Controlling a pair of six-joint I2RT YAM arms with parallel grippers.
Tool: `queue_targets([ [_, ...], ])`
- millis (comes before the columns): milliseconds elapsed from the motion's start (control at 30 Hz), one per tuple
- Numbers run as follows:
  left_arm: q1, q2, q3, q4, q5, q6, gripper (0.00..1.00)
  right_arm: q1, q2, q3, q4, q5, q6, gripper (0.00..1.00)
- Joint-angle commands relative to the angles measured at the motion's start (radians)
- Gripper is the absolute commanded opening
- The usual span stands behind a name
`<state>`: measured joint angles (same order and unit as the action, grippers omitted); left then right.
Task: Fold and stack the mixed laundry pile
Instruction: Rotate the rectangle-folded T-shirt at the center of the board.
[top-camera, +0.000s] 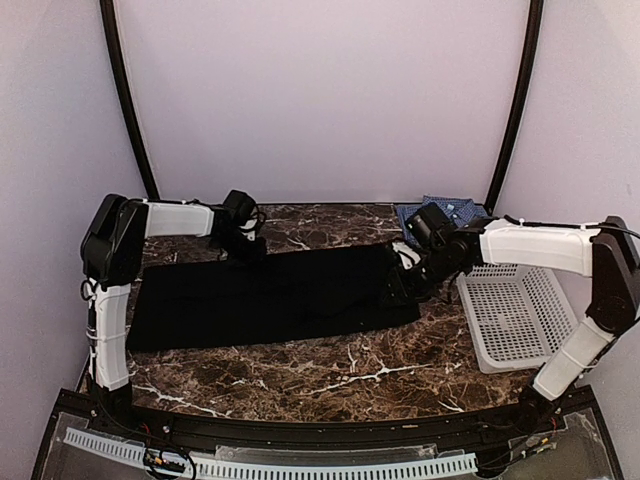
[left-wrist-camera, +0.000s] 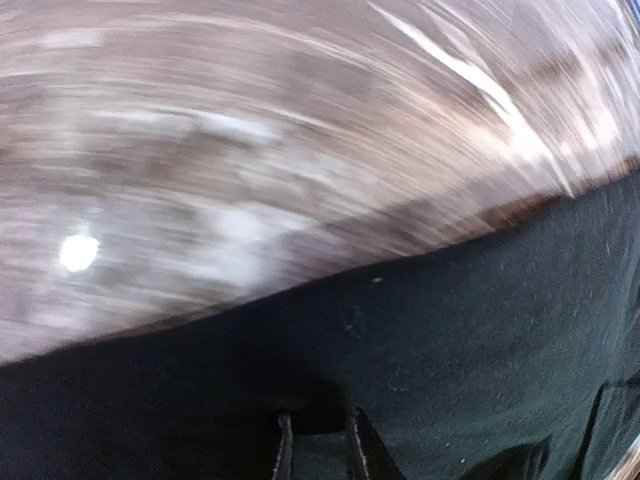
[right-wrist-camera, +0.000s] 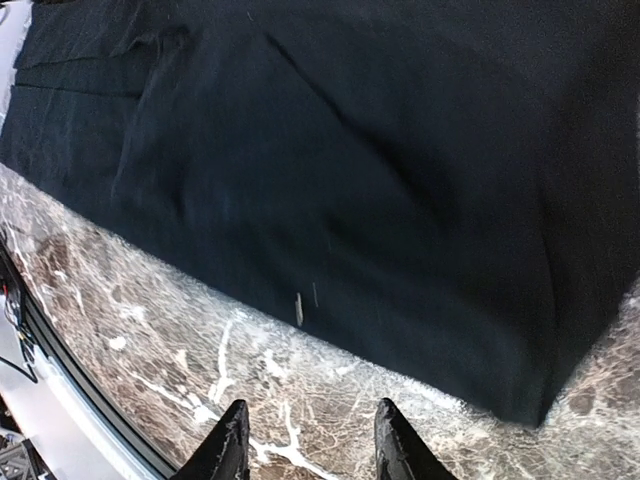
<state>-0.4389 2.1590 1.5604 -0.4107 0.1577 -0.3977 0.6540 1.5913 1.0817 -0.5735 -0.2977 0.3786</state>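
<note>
A large black garment (top-camera: 270, 295) lies spread flat across the marble table (top-camera: 330, 385). My left gripper (top-camera: 248, 245) is at its far edge on the left. In the left wrist view the gripper (left-wrist-camera: 320, 440) has its jaws narrow and pinched on a hump of the black garment (left-wrist-camera: 450, 350), and the table behind is blurred. My right gripper (top-camera: 400, 285) is at the garment's right end. It stands open (right-wrist-camera: 310, 425) over bare marble, just short of the cloth's edge (right-wrist-camera: 350, 150), with nothing between its fingers. The blue-and-white check shirt (top-camera: 445, 210) lies at the back right, partly hidden by the right arm.
A white perforated basket (top-camera: 515, 315) stands at the right edge of the table, close beside the right arm. Bare marble runs along the front of the garment. Purple walls and two black curved posts close in the back.
</note>
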Motion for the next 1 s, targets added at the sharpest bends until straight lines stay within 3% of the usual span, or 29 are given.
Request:
queue_targets([
  [0,0.172,0.025,-0.021,-0.127,-0.058,-0.115,0.18,0.003,-0.029,0.055,0.008,0.020,0.005,0.40],
  [200,0.271,-0.005,0.049,-0.169,-0.087,-0.133,0.24,0.002,0.108,0.144,0.065,0.035,-0.007,0.39],
  [467,0.269,-0.273,0.005,-0.276,-0.252,0.036,0.34,0.002,0.399,0.434,0.115,0.032,-0.007,0.34],
  [667,0.240,-0.463,-0.145,-0.448,-0.396,0.164,0.27,0.005,0.458,0.506,0.159,-0.011,0.011,0.31],
  [767,0.206,-0.512,-0.254,-0.469,-0.450,0.141,0.24,0.006,0.508,0.578,0.139,-0.028,-0.001,0.27],
  [967,0.139,-0.541,-0.307,-0.530,-0.499,0.054,0.18,0.015,0.649,0.692,0.113,-0.053,-0.006,0.18],
])
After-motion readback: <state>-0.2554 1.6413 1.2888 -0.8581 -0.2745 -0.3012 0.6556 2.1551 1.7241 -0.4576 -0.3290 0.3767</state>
